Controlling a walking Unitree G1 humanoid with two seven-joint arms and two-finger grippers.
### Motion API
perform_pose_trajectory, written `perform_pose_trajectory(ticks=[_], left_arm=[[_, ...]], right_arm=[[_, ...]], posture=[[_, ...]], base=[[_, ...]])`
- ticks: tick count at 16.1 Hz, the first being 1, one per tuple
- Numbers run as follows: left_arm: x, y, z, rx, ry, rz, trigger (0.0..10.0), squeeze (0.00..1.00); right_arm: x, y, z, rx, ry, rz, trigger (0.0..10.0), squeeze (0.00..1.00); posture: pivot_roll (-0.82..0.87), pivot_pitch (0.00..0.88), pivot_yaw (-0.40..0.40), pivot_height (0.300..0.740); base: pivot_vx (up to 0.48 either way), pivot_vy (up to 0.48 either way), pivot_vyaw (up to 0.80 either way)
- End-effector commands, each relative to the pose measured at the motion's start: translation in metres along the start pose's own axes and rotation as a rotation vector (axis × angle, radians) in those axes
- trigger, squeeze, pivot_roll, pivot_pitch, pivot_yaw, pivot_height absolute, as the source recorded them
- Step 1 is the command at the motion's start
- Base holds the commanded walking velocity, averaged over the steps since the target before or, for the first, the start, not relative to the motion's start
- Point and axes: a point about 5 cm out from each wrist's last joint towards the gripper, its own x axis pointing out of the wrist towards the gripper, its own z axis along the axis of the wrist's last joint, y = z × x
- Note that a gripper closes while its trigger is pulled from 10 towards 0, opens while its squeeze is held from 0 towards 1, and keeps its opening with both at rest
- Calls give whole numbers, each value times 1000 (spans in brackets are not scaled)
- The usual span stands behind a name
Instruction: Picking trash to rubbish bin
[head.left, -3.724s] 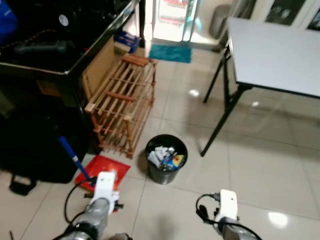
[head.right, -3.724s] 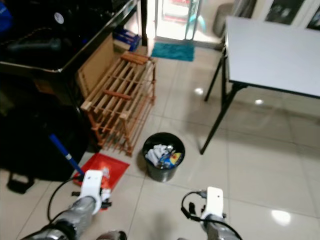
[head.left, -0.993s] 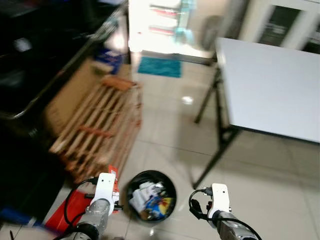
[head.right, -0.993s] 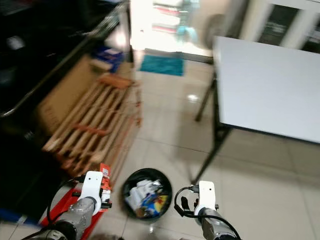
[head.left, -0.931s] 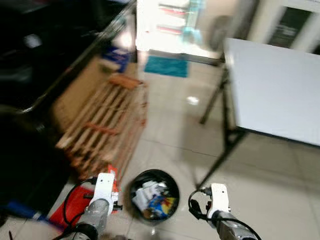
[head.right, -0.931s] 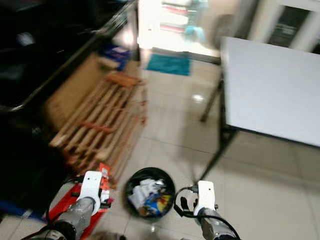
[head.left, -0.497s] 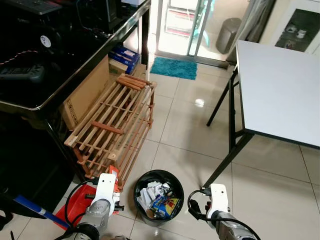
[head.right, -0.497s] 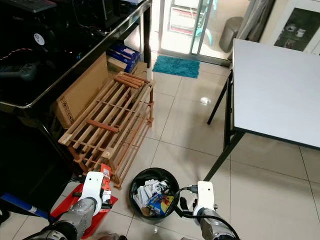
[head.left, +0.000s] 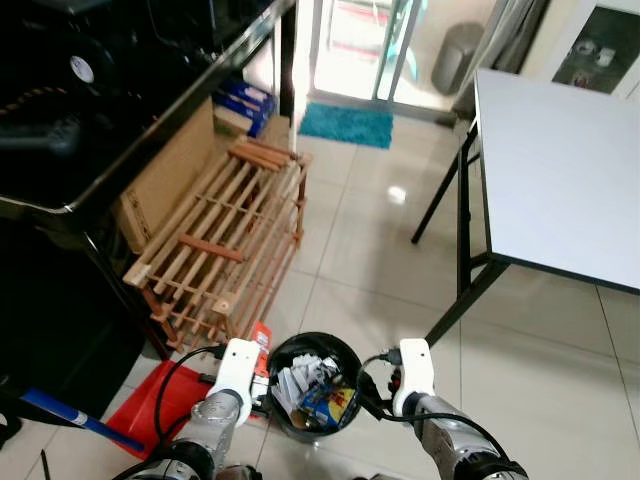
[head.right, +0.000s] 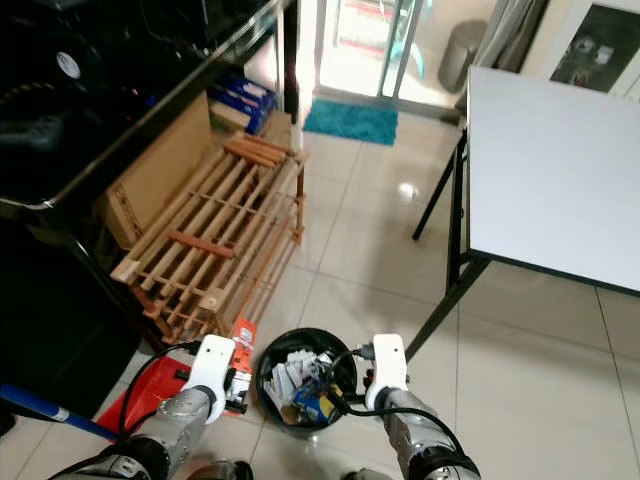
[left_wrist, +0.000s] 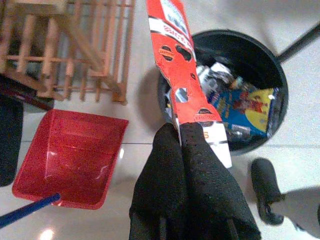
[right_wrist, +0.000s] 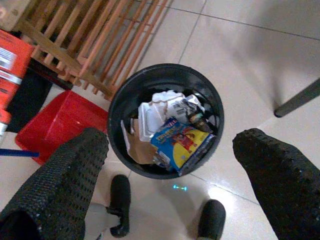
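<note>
Now both hands nearer bin (head.left: 314, 385); left hand (left_wrist: 180, 131) gripping wrapper (left_wrist: 184, 80).

— How are the arms built?
— Two silver-grey, ribbed forearms are seen at the lower edge of the head views. Each is capped by a white, rounded-rectangular wrist block, on which a small dark spot is marked.

— And the cabling?
— Black cable is looped from each wrist block back along the forearm.

— What of the hands?
— The left hand (left_wrist: 187, 165) and the right hand (right_wrist: 170, 165) are each made of two long black fingers (right_wrist: 280, 175), and a finely dotted, mesh-like texture is seen on the pads.

— Anything lower down?
— Two rounded black feet are seen on the tiled floor.
</note>
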Motion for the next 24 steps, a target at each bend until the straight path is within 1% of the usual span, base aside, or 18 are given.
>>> perform_pose_trajectory(ticks=[1,3,5,7,8,10,11,18,20,21,22,24], left_arm=[[2,-9,8,34,-25,-46,10000,0],[3,-15,14,61,-40,-79,10000,0],[3,-22,22,74,-73,-111,10000,0],[4,-25,26,85,-98,-126,10000,0],[4,-27,31,110,-116,-131,10000,0],[4,-27,37,130,-133,-126,10000,0],[4,-26,38,135,-141,-115,10000,1000],[4,-25,30,135,-132,-108,10000,1000],[4,-22,30,134,-124,-90,10000,1000],[4,-21,30,133,-119,-87,10000,792],[4,-20,30,144,-118,-78,10000,0],[3,-7,25,107,-116,-6,10000,0]], right_arm=[[0,3,5,-20,-22,44,10000,0],[-2,8,5,-46,-36,88,10000,0],[-5,10,3,-50,-51,102,10000,0],[-8,12,3,-51,-60,116,10000,0],[-11,15,3,-58,-70,133,10000,0],[-15,19,6,-56,-87,142,10000,0],[-16,21,7,-56,-94,150,10000,0],[-24,27,5,-49,-85,162,10000,0],[-24,28,5,-45,-80,161,10000,0],[-24,28,5,-43,-78,160,10000,0],[-23,28,6,-43,-79,154,10000,0],[-18,19,5,-37,-80,70,10000,0]], posture=[[-127,210,-88,740],[-143,242,-97,740],[-167,275,-106,740],[-173,283,-107,740],[-184,290,-105,740],[-189,293,-106,740],[-188,290,-106,740],[-190,309,-105,740],[-186,319,-104,740],[-182,321,-103,740],[-173,317,-101,740],[-142,295,-85,740]], base=[[0,0,0],[0,0,0],[0,0,0],[0,0,0],[0,0,0],[0,0,0],[0,0,0],[0,0,0],[0,0,0],[0,0,0],[0,0,0],[0,0,0]])
